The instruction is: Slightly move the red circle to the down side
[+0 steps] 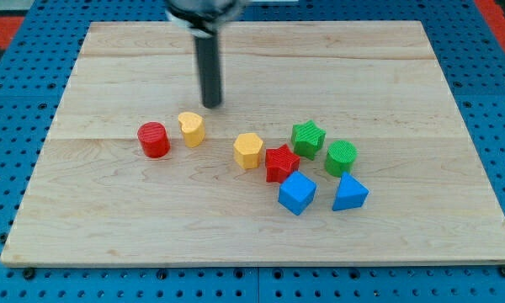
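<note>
Rod bare, holding nothing, my tip [212,104] rests on the wooden board [387,67]. Just below it sits the yellow heart block [191,129]; the red circle [153,140] lies below-left, apart.

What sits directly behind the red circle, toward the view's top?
Only bare wooden board shows behind the red circle. The yellow heart sits to its right, apart. My tip rests further up-right, beyond the heart. Nothing there is hidden.
</note>
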Motion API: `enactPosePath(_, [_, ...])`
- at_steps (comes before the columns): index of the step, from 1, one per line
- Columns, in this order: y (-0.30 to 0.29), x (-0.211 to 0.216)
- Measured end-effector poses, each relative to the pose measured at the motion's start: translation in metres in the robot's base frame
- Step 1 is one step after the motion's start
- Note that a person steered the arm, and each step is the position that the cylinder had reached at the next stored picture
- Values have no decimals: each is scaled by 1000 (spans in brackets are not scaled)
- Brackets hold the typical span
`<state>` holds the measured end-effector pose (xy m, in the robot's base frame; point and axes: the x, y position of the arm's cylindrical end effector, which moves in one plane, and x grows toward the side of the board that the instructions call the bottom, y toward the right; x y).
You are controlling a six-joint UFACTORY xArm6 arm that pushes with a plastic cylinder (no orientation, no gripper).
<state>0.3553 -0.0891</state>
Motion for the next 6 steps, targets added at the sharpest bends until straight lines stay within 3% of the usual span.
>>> enactPosePath(1, [-46, 24])
enactPosePath(2, [-41, 51])
enactPosePath(3, [1, 68])
enactPosePath(4, [-30, 71])
enactPosePath(5, [-26, 116])
enactPosePath(6, [-2, 113])
